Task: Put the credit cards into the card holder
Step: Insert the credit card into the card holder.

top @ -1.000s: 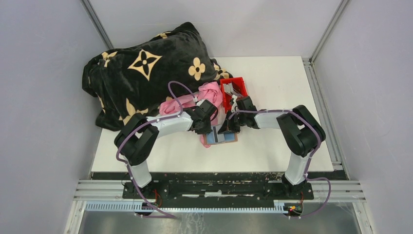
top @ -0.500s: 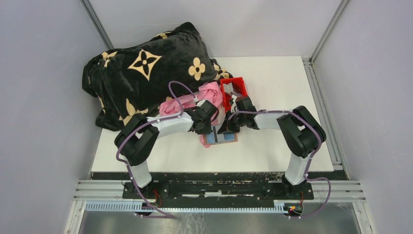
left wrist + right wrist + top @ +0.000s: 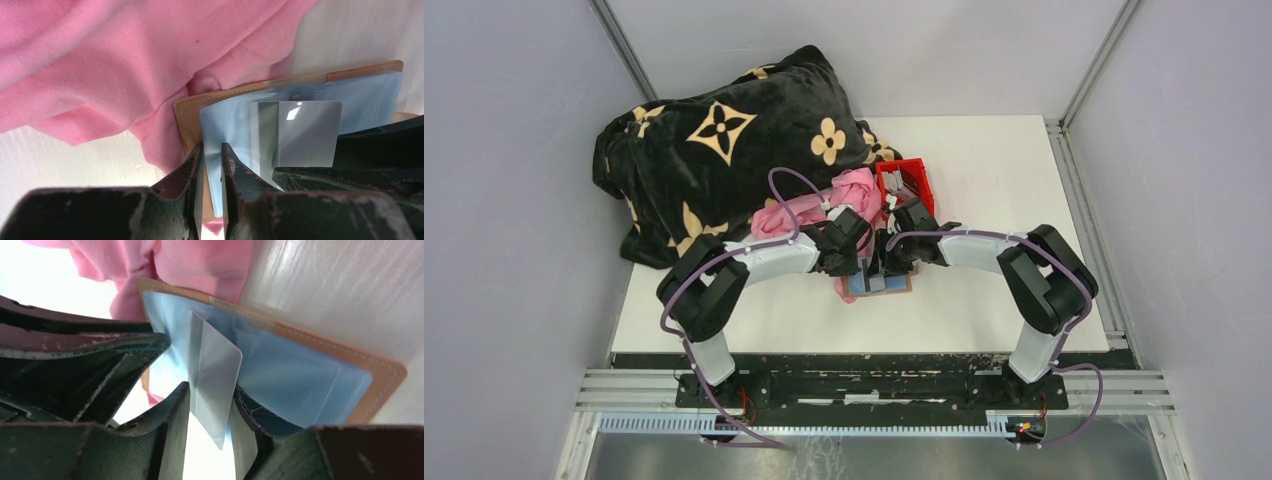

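Note:
The card holder [image 3: 890, 284] lies open on the table, brown leather outside and light blue inside [image 3: 300, 375]. My left gripper [image 3: 212, 147] is shut on the edge of its blue inner flap [image 3: 360, 95], pinning it beside the pink cloth. A grey credit card [image 3: 212, 370] stands partly pushed into a slot at the holder's fold, also in the left wrist view as a card [image 3: 305, 132]. My right gripper [image 3: 210, 390] straddles the card's free end with its jaws apart and a gap on the left side. More credit cards [image 3: 911, 180] lie in the red bin.
A red plastic bin [image 3: 894, 168] stands just behind the grippers. A pink cloth [image 3: 844, 195] lies bunched against the holder's left side, and a big black blanket with tan flowers [image 3: 724, 150] covers the far left. Both arms meet closely over the holder.
My right gripper's jaws have opened off the grey card, which stays in the slot. The right wrist has shifted slightly left. The left gripper has kept its hold.

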